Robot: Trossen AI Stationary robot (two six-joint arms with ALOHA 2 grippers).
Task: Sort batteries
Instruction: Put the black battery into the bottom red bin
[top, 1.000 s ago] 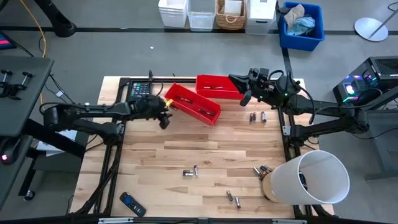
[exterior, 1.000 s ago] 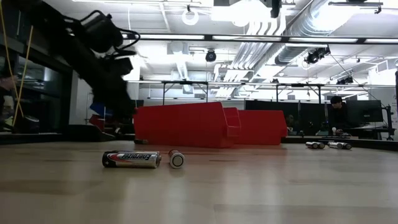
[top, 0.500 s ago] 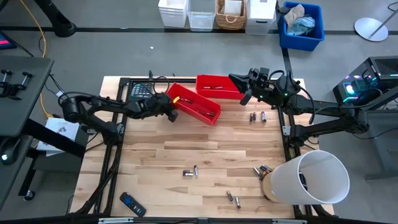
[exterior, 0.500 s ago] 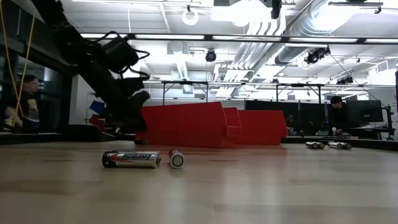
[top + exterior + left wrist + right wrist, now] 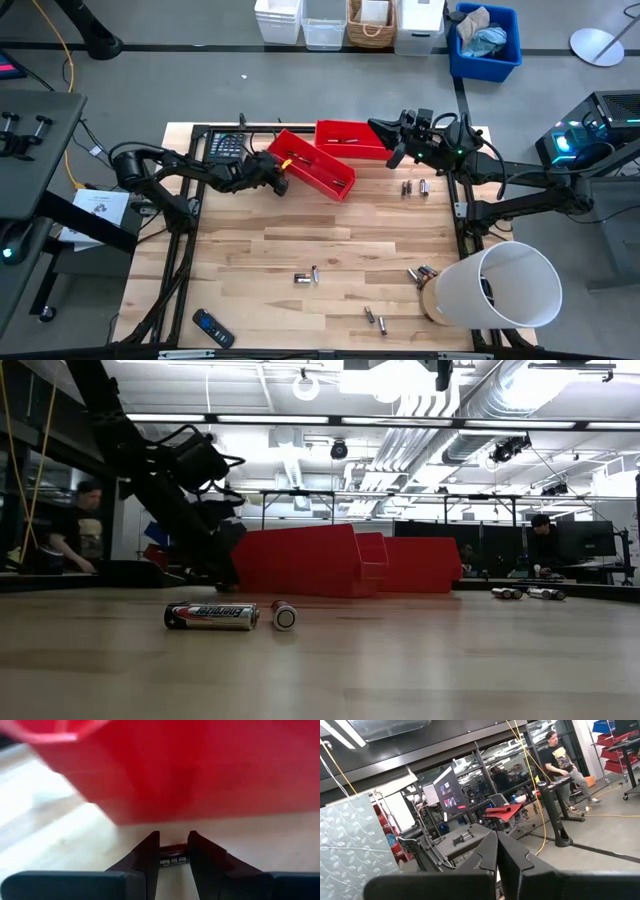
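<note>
My left gripper [image 5: 279, 183] is low at the left end of the slanted red bin [image 5: 318, 172], slanting down. In the left wrist view a dark labelled battery [image 5: 173, 857] fills the gap between its fingertips, at the foot of the bin's red wall [image 5: 200, 775]. My right gripper [image 5: 380, 127] is shut on nothing, raised over the far red bin [image 5: 352, 140]. Loose batteries lie on the wood: a pair at mid-table [image 5: 306, 277], a few at the right [image 5: 414, 187], and others near the front [image 5: 375, 319]. My left gripper has the battery between its two fingertips [image 5: 150, 852], and the battery's labelled side [image 5: 172, 861] reaches from one finger to the other. The fingers slant down from the table's left side toward the bin. The battery sits low by the bin's wall; the fingers hide its underside.
A big white cylinder [image 5: 495, 285] lies at the near right with batteries [image 5: 420, 272] beside it. A calculator [image 5: 226, 144] lies at the far left and a remote [image 5: 213, 328] at the near left. Bare wood spreads across the table's middle.
My left gripper has sunk toward the table and moved right, up to the left end of the slanted red bin, tipping further down. The bins and the loose batteries have stayed where they were.
</note>
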